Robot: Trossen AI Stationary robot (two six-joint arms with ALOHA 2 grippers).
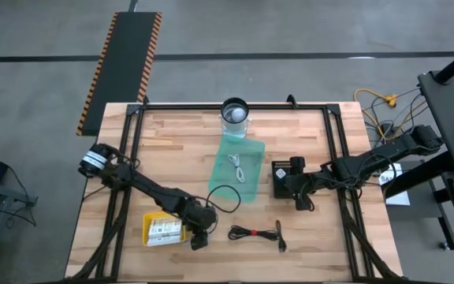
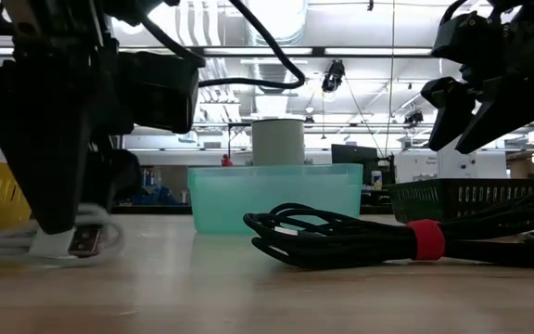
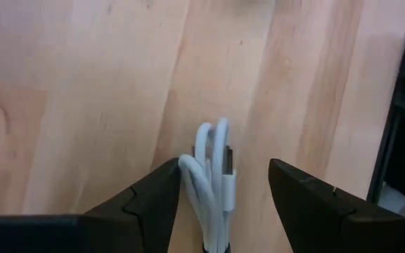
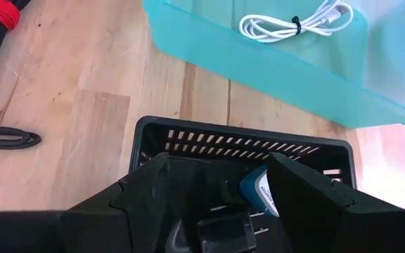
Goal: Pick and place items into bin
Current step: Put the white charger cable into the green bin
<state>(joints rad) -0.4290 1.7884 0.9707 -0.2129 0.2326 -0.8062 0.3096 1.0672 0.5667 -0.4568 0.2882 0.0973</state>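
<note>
Both arms reached over the wooden table (image 1: 172, 134) in the high view. Its landmark, the teal bin (image 1: 237, 170), lay at mid-table holding one white cable (image 1: 238, 168), with a round dark-rimmed cup (image 1: 235, 112) just behind it. Left of the bin's near end, the left gripper (image 1: 199, 237) hung beside a yellow basket (image 1: 162, 228) of white printed packets. Right of the bin, the right gripper (image 1: 303, 200) hovered by a small black basket (image 1: 285, 174). A coiled black cable (image 1: 255, 233) lay in front of the bin.

Low view: the black cable, bound by a red tie (image 2: 425, 239), lay nearest, the bin behind it.

Left wrist view: the fingers (image 3: 150, 204) stood parted astride a folded white cable bundle (image 3: 213, 183), one touching it, not clenched.

Right wrist view: the jaws were spread and empty above the black basket (image 4: 241, 144), which held a blue-white piece (image 4: 259, 191) and a black plug (image 4: 227, 232); the bin lay beyond.
</note>
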